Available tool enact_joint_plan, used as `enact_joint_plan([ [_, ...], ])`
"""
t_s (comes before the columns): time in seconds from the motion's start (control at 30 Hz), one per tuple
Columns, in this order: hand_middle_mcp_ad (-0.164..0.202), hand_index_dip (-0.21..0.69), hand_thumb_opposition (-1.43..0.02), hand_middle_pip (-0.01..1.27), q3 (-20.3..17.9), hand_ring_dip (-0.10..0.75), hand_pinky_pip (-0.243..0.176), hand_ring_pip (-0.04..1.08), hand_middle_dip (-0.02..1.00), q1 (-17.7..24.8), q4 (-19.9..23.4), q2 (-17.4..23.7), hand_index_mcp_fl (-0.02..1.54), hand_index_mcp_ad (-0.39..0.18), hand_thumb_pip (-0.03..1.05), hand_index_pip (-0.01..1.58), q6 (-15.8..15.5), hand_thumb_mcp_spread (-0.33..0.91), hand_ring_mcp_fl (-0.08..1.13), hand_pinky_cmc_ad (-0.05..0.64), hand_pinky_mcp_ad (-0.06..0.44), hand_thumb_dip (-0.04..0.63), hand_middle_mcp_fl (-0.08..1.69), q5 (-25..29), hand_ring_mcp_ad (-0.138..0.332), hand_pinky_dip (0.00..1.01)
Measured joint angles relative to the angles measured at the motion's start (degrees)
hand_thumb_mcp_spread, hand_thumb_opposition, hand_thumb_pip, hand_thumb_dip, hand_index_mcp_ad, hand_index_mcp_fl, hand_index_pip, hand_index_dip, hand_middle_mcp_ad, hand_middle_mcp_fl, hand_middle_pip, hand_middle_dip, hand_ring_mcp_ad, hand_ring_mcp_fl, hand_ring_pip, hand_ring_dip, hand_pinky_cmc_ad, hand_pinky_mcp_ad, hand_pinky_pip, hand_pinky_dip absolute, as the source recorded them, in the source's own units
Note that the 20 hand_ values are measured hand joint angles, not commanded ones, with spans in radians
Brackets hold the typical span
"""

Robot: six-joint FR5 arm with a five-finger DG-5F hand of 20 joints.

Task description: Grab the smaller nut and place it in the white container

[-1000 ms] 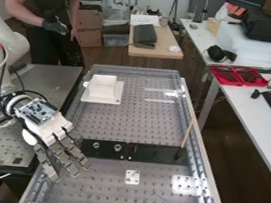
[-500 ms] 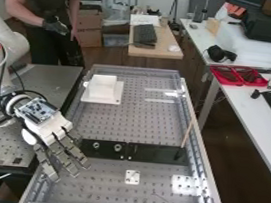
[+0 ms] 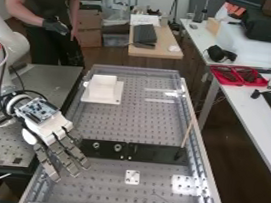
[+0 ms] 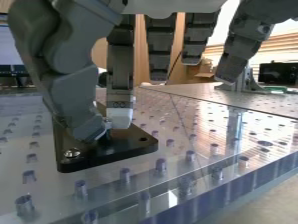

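Observation:
The hand (image 3: 58,144) is low at the near left of the high view, over the left end of the flat black bar (image 3: 157,153). Close up in the wrist view, thumb and one finger of the hand (image 4: 70,95) are curled together at the bar, pinching a small shiny piece of metal, the smaller nut (image 4: 107,121), mostly hidden between their tips. The other fingers hang apart from it. On the bar the larger nut (image 3: 96,145) and the bearing (image 3: 117,147) stand beside the hand. The white container (image 3: 102,85) sits on a white plate at the far left of the bench.
A perforated bench plate (image 3: 136,124) lies under everything. A thin wooden stick (image 3: 187,134) leans at the bar's right end. Nearer stands a small white square piece (image 3: 132,177). A flat clear plastic border edges the bench on the right.

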Motion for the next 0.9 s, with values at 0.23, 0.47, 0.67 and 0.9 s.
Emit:
enact_joint_plan([
  [0.23, 0.07, 0.14, -0.84, 0.13, 0.11, 0.11, -0.037, 0.09, 0.23, -0.02, 0.02, -0.08, 0.32, -0.12, 0.65, 1.49, -0.06, 0.43, 0.0, 0.387, 0.291, 0.253, 0.19, -0.16, 0.127, 0.34],
  [0.47, 0.066, 0.14, -0.84, 0.13, 0.19, 0.11, -0.026, 0.09, 0.23, 0.0, -0.07, -0.04, 0.32, -0.117, 0.65, 1.49, -0.01, 0.43, 0.0, 0.38, 0.295, 0.253, 0.19, -0.24, 0.113, 0.33],
  [0.67, 0.068, 0.14, -0.85, 0.13, 0.37, 0.11, -0.026, 0.09, 0.24, -0.1, -0.36, 0.22, 0.33, -0.117, 0.65, 1.49, -0.09, 0.43, 0.0, 0.38, 0.295, 0.253, 0.19, -0.55, 0.113, 0.33],
  [0.9, 0.068, 0.14, -0.87, 0.13, 1.03, 0.11, -0.026, 0.09, 0.24, -0.95, -1.67, 1.94, 0.35, -0.134, 0.65, 1.49, -1.04, 0.43, 0.0, 0.379, 0.295, 0.253, 0.19, -2.0, 0.113, 0.33],
])
